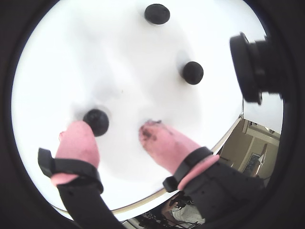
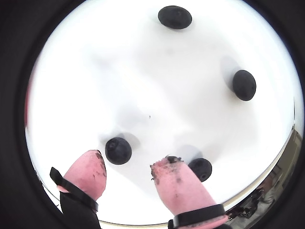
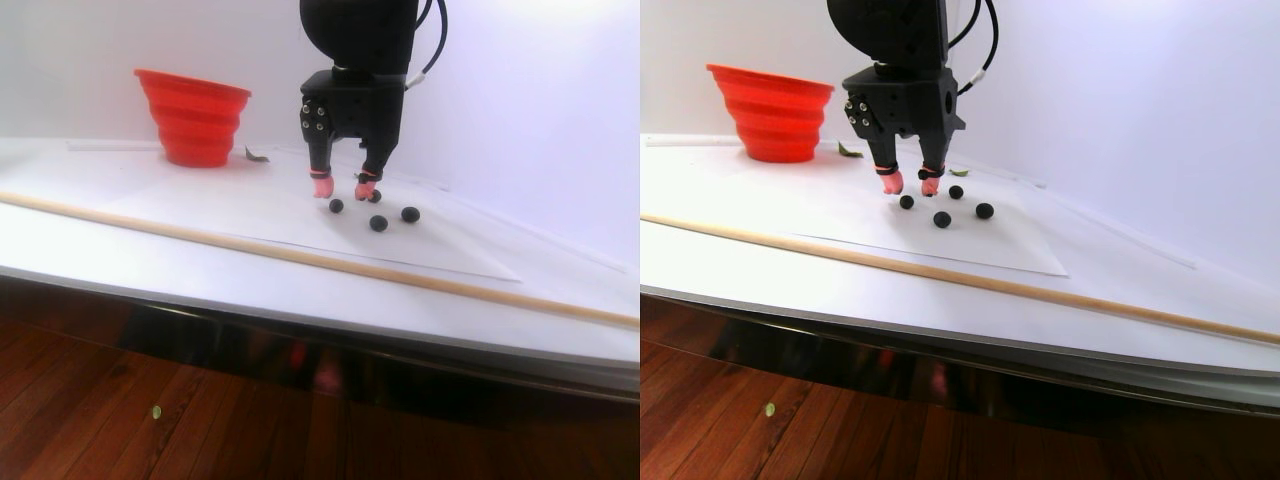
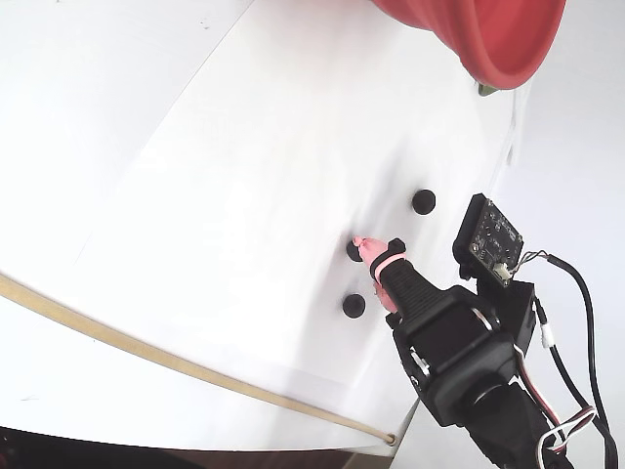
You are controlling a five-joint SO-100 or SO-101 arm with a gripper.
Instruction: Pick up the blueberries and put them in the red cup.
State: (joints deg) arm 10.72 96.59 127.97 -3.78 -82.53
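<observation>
Blueberries (image 2: 118,150) lie loose mid-desk, red cup (image 3: 193,117) toward the back edge; gripper (image 2: 127,172) straddles one, fingers wide, ready to pinch.

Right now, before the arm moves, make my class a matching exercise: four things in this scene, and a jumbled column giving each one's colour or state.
Things:
1. red cup
2. blueberries
3. wooden stick
4. tool

Descriptions:
A. pink-tipped, open
B. small, dark, round
C. long, pale, lying flat
D. orange-red, standing upright

Pairs: 1-D, 2-B, 3-C, 4-A.
</observation>
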